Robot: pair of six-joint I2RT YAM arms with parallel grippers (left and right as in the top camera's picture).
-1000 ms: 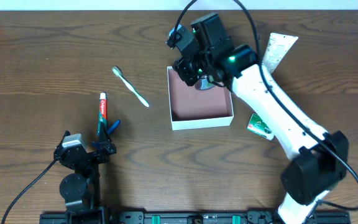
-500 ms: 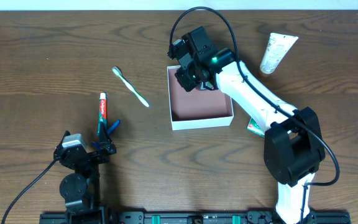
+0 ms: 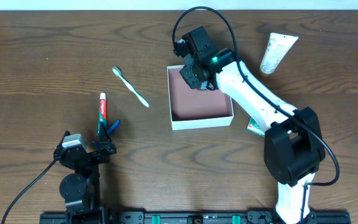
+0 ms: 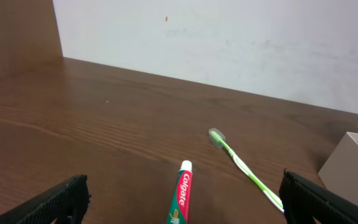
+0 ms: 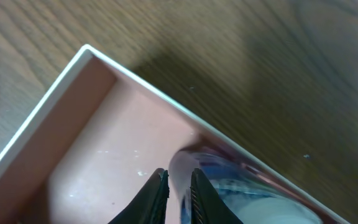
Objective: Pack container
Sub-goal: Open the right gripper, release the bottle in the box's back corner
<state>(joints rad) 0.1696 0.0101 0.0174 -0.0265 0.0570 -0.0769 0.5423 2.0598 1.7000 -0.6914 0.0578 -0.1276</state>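
The container [image 3: 201,122], a white-walled square box with a reddish-brown floor, sits at mid-table. My right gripper [image 3: 194,78] reaches into its back left corner. In the right wrist view the right gripper [image 5: 178,186] has its jaws nearly closed on the edge of a clear bluish round item [image 5: 253,193], which lies against the container wall [image 5: 135,81]. My left gripper [image 3: 107,138] rests open and empty at the front left. In the left wrist view the left gripper [image 4: 182,199] has a Colgate toothpaste tube [image 4: 180,196] lying between and ahead of its jaws.
The toothpaste tube [image 3: 102,112] and a green-white toothbrush [image 3: 130,87] lie left of the container. A white tube [image 3: 276,52] lies at the back right. A small green packet [image 3: 260,126] lies by the container's right front corner. The toothbrush [image 4: 244,167] and container corner [image 4: 347,163] show in the left wrist view.
The right arm moved down with its gripper over the container's back left corner, uncovering the white tube. The left arm has not moved.
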